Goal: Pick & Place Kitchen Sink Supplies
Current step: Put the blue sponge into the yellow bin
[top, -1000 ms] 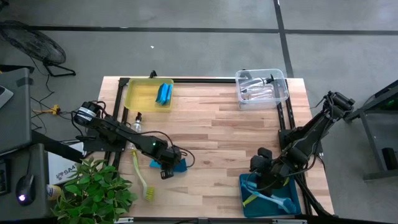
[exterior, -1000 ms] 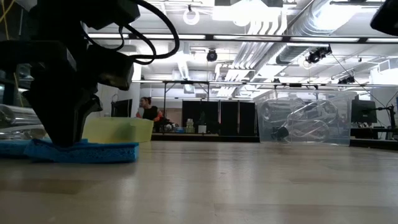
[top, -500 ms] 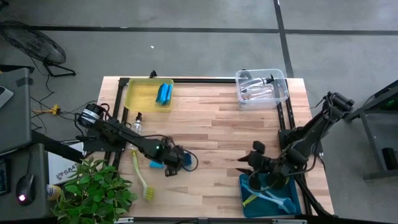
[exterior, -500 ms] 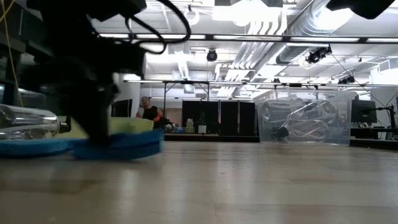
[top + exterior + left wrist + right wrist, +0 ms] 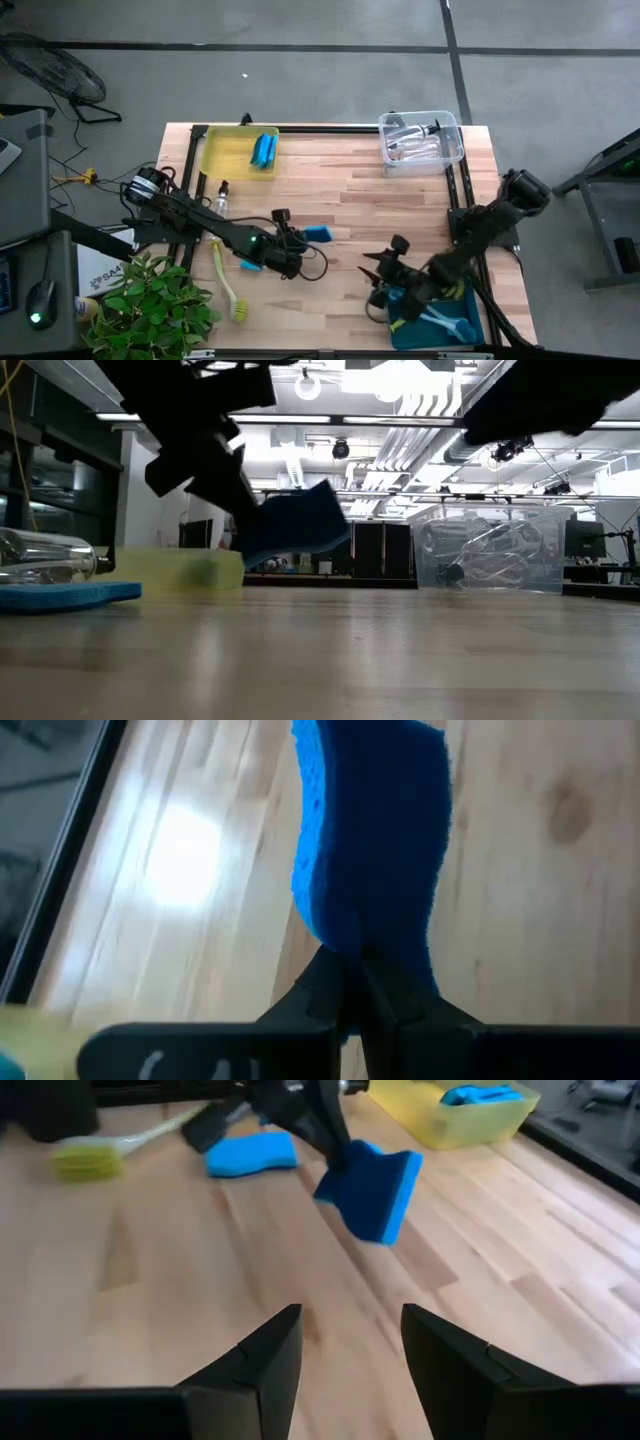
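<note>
My left gripper [image 5: 297,240] is shut on a blue sponge [image 5: 318,233], which is clear of the table near its middle and shows in the low view too [image 5: 296,525]. A second blue sponge [image 5: 252,265] lies flat on the wood behind it, beside a yellow-green brush [image 5: 228,285] and a small clear bottle [image 5: 221,197]. My right gripper [image 5: 345,1350] is open over bare wood, just left of the teal bin [image 5: 440,318], its fingers pointing at the held sponge [image 5: 372,1188]. It touches nothing. My left gripper pinches the blue sponge between its two fingers [image 5: 335,988] at one narrow end [image 5: 372,952]. The fingers lie along the sponge, which sticks out past them toward the table's right. It is lifted clear of the table and tilted.
The yellow bin [image 5: 240,152] at the far left holds blue sponges [image 5: 264,149]. A clear bin [image 5: 421,140] at the far right holds bottles. The teal bin holds brushes [image 5: 432,320]. A leafy plant [image 5: 150,310] stands at the near left corner. Bare wood lies between the arms.
My left gripper has risen from the table with one blue sponge and moved toward the table's right; the sponge is now lifted clear, while the other sponge stays on the wood. My right gripper has moved from the teal bin toward the table's left.
</note>
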Motion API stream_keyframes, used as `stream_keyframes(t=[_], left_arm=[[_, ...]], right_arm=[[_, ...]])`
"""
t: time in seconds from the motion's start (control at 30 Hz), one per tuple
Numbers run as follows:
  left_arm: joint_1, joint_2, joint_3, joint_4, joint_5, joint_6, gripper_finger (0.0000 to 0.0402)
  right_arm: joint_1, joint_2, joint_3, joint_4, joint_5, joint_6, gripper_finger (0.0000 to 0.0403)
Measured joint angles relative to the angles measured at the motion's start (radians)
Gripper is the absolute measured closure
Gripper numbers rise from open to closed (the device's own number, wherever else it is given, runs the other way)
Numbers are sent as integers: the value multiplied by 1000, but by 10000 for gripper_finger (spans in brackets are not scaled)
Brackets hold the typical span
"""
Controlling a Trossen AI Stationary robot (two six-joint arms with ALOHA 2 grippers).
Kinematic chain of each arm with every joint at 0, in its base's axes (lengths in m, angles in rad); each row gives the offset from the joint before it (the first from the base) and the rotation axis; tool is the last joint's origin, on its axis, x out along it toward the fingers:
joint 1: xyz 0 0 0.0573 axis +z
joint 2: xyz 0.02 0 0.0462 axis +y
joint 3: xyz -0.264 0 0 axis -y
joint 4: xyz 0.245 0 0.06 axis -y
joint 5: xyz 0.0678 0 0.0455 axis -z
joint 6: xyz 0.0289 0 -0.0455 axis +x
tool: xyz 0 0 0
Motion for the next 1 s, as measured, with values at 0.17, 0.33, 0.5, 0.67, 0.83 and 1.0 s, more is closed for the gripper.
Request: stream_keyframes(t=[0.17, 0.33, 0.5, 0.67, 0.83, 1.0], left_arm=[[-2, -2, 0, 66, -2, 107, 397], [-7, -2, 0, 73, -37, 165, 398], [-15, -3, 0, 98, -80, 220, 398], [-28, -3, 1, 114, -114, 247, 398], [-28, -3, 2, 129, -121, 252, 398], [-26, -4, 2, 151, -154, 270, 398]], right_arm=[[-93, 62, 0, 144, -23, -129, 237], [-185, 66, 0, 237, -101, -223, 237], [-268, 66, 0, 298, -222, -241, 237], [-304, 66, 0, 308, -235, -240, 237], [-324, 66, 0, 317, -258, -249, 237], [-350, 66, 0, 349, -317, -297, 237]])
